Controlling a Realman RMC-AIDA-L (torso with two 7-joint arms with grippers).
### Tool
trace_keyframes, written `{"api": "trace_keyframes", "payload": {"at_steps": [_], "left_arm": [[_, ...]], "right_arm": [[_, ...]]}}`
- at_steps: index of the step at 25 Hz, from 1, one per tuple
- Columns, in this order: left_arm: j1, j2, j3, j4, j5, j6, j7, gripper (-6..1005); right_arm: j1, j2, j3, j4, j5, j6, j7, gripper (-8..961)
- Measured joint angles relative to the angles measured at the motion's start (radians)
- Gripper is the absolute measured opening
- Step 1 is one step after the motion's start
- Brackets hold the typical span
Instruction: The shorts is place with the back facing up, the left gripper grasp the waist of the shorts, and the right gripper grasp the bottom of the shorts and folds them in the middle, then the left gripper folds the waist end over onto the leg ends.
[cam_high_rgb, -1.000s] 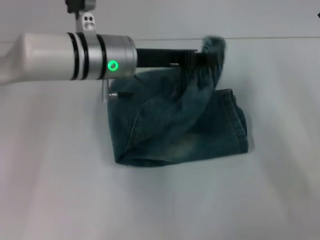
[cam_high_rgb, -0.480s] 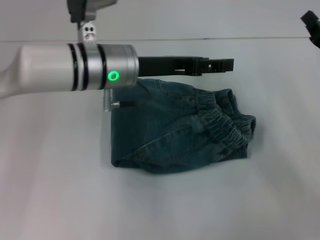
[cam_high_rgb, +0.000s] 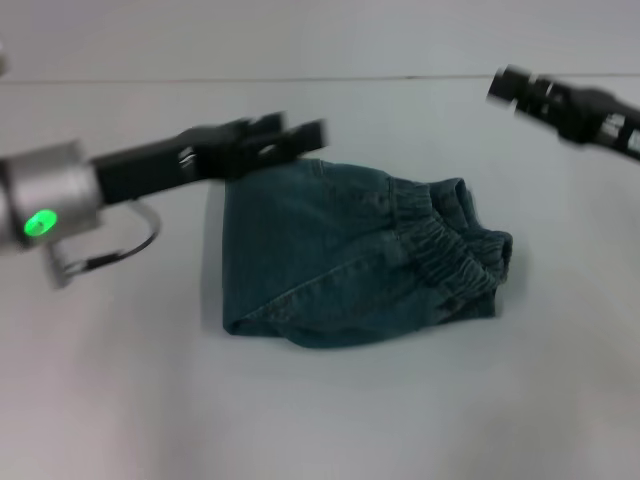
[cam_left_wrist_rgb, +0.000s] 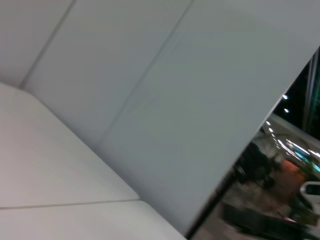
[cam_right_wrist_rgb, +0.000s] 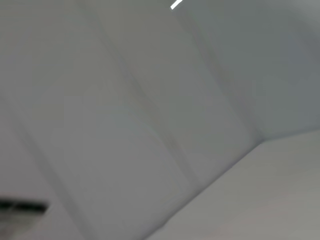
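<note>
The shorts lie folded in a compact bundle on the white table in the head view. Their ruched elastic waist rests on top at the right, over the leg ends, which are mostly hidden beneath it. My left gripper hovers over the bundle's far left corner, open, with nothing in it. High at the far right, clear of the cloth, is my right gripper, motion-blurred. Neither wrist view shows the shorts or any fingers; both show mostly pale panels, the left one also part of the room beyond.
A seam in the table top runs across the top of the head view, with more table behind it. The left arm's silver link with a green light and a cable loop sit left of the shorts.
The left gripper let the waist drop onto the leg ends and has pulled back to the left. The right arm has come further into view at the upper right.
</note>
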Motion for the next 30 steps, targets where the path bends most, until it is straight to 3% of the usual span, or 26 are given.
{"api": "trace_keyframes", "payload": {"at_steps": [7, 14, 22, 30], "left_arm": [[0.143, 0.012, -0.190, 0.025, 0.110, 0.146, 0.117, 948], [0.201, -0.002, -0.246, 0.121, 0.303, 0.236, 0.120, 949], [0.188, -0.006, -0.234, 0.157, 0.397, 0.239, 0.068, 948], [0.189, -0.005, -0.234, 0.158, 0.399, 0.237, 0.068, 949]], "right_arm": [[-0.054, -0.014, 0.010, -0.186, -0.254, -0.299, 0.086, 497], [-0.116, -0.024, 0.038, -0.208, -0.344, -0.309, 0.061, 638], [-0.105, -0.021, 0.056, -0.196, -0.448, -0.268, 0.067, 868], [-0.103, -0.018, 0.057, -0.195, -0.450, -0.268, 0.065, 867]]}}
